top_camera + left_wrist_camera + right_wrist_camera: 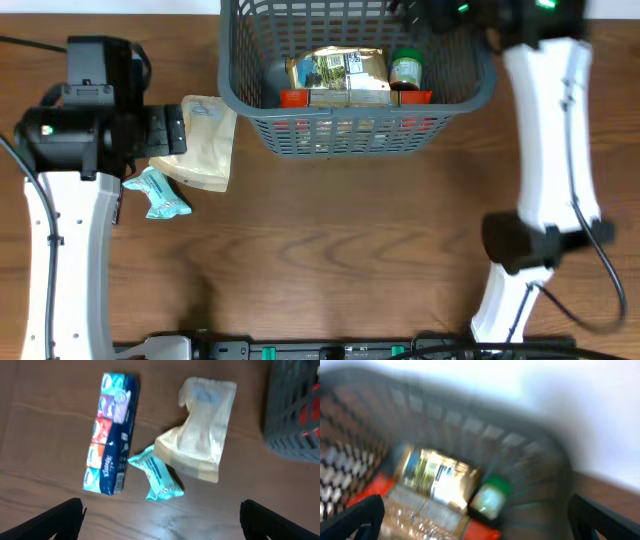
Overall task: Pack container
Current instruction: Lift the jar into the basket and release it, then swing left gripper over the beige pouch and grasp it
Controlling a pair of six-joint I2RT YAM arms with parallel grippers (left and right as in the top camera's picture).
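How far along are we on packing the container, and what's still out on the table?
Partly done. The container already holds a gold packet and a green-lidded jar. Nothing is in hand: the right gripper is open above the container, and the left gripper is open over the table. Left to pack: the tan pouch, the teal packet and the tissue pack.

Prob. robot lab: wood table (pixel 330 260), white wall (pixel 610 420).
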